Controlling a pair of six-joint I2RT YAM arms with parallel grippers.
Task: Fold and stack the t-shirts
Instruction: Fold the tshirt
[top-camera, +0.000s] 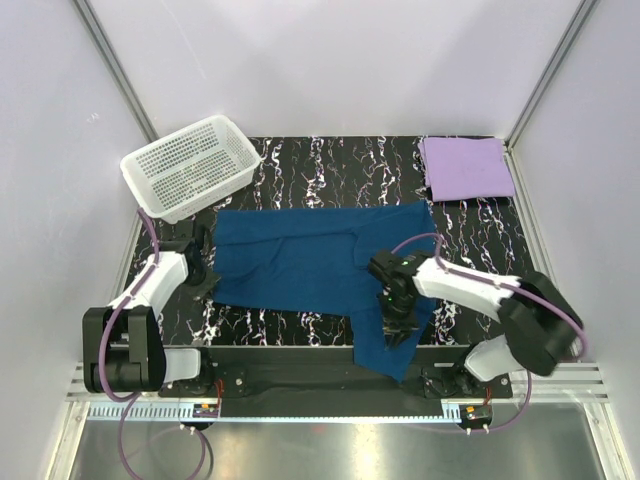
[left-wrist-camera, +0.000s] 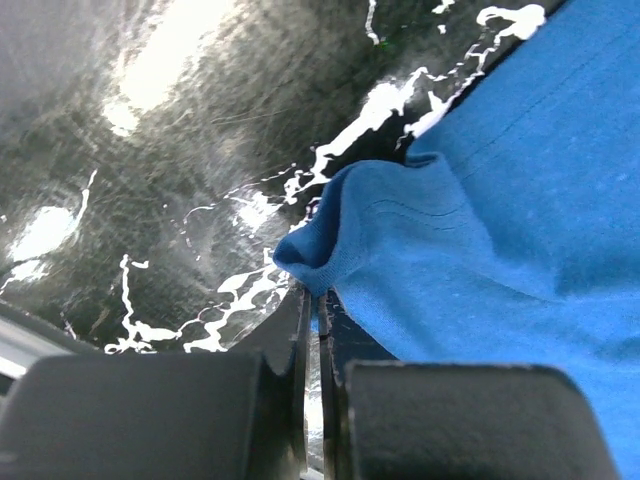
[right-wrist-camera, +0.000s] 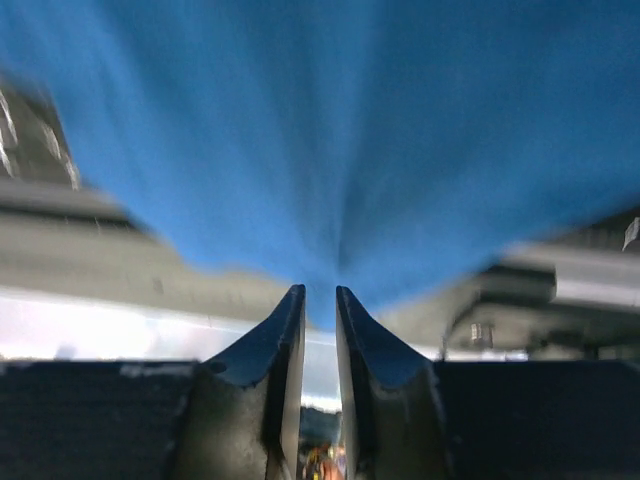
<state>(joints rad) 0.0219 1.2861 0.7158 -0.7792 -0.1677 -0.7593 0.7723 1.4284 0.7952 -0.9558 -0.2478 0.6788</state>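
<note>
The dark teal-blue t-shirt lies spread across the middle of the black marbled table, and its right lower part hangs over the front edge. My left gripper sits at the shirt's left edge, shut on a bunched fold of the hem. My right gripper is over the hanging part near the front edge. Its jaws stand almost together, with blurred blue cloth drawn into creases that meet at the tips. The pale lavender t-shirt lies folded at the back right corner.
A white perforated basket stands at the back left corner, just beyond the blue shirt's left end. Metal frame rails run along the table's front edge. White walls close in both sides and the back.
</note>
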